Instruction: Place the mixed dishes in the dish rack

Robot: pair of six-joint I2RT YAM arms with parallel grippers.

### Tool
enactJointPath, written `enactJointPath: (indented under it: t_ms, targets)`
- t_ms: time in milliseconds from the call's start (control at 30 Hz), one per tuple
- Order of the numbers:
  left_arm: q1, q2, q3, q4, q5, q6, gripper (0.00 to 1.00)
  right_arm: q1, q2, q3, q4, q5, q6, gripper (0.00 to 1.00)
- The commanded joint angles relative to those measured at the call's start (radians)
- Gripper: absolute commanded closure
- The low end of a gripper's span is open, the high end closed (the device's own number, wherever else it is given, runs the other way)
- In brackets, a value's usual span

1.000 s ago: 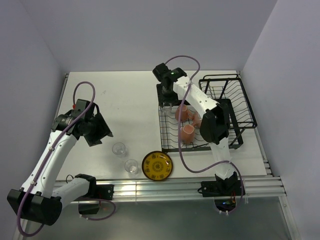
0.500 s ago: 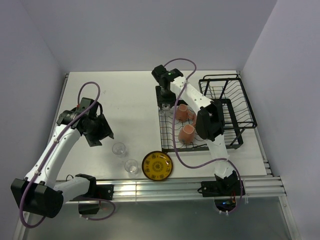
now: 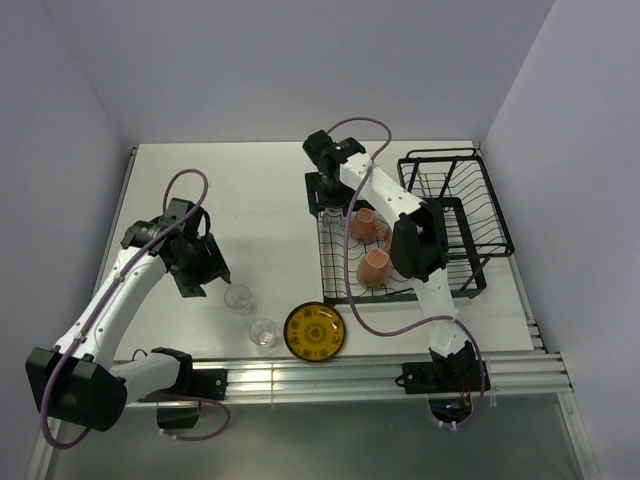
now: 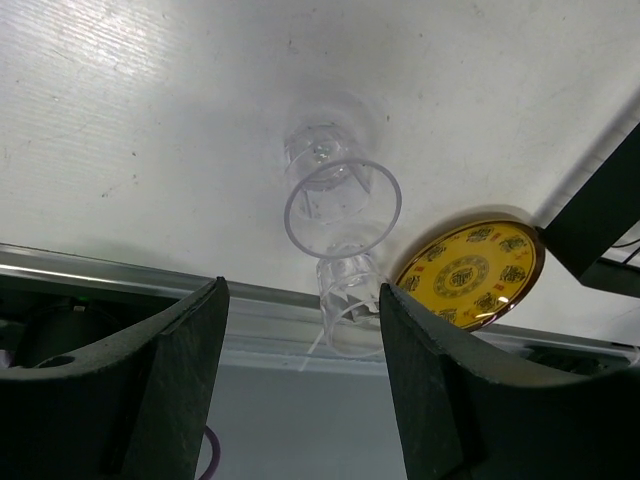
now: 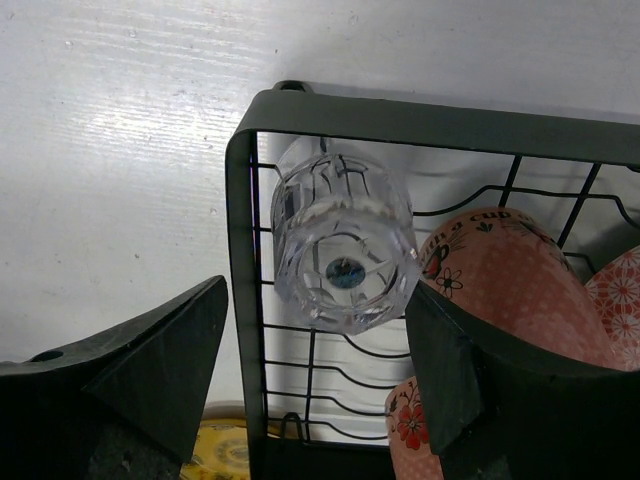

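The black wire dish rack has a low tray and a taller basket. Two salmon-pink mugs lie in the tray. A clear glass stands upside down in the tray's far-left corner. My right gripper hangs open over it, a finger on each side and neither touching. Two more clear glasses and the yellow plate stand on the table. My left gripper is open and empty, just left of the glasses. The pink bowl cannot be made out.
The right arm lies across the tray and hides part of it. A metal rail runs along the table's near edge, close to the front glass and the plate. Walls close in the left, back and right sides.
My left gripper has come down slightly, just left of the two glasses on the table. My right gripper has opened wider at the rack's far-left corner.
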Motion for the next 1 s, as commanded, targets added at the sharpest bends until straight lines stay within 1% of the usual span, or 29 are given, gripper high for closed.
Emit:
enactJointPath:
  t_ms: [0, 133, 233, 467, 600, 667, 767, 800, 900, 967]
  targets:
    - [-0.028, 0.006, -0.015, 0.014, 0.023, 0.01, 0.33, -0.007, -0.008, 0.046, 0.005, 0.015, -0.007, 0.21]
    - [-0.055, 0.002, -0.035, 0.014, 0.017, -0.005, 0.33, -0.005, -0.028, 0.04, 0.002, 0.021, -0.006, 0.21]
    - [-0.061, 0.0, -0.078, 0.036, 0.023, -0.01, 0.34, -0.005, -0.05, 0.034, 0.002, 0.028, -0.001, 0.2]
    - [-0.063, 0.019, -0.179, 0.091, 0.005, 0.004, 0.43, 0.01, -0.163, -0.038, 0.031, 0.024, -0.001, 0.21]
    - [-0.063, 0.037, -0.225, 0.148, 0.018, 0.007, 0.53, 0.025, -0.244, -0.109, 0.046, 0.034, 0.002, 0.21]
    - [-0.063, 0.057, -0.241, 0.183, 0.018, 0.015, 0.56, 0.03, -0.298, -0.123, 0.05, 0.026, 0.003, 0.21]
    - [-0.066, 0.104, -0.238, 0.214, 0.017, 0.03, 0.66, 0.035, -0.353, -0.12, 0.036, 0.017, 0.005, 0.21]
    - [-0.066, 0.126, -0.23, 0.215, 0.015, 0.035, 0.77, 0.038, -0.366, -0.106, 0.031, 0.017, 0.005, 0.21]
    - [-0.068, 0.152, -0.195, 0.221, 0.008, 0.047, 0.85, 0.038, -0.4, -0.072, 0.004, 0.003, 0.007, 0.21]
    - [-0.068, 0.167, -0.163, 0.217, -0.005, 0.059, 0.88, 0.038, -0.423, -0.055, -0.012, -0.005, 0.01, 0.21]
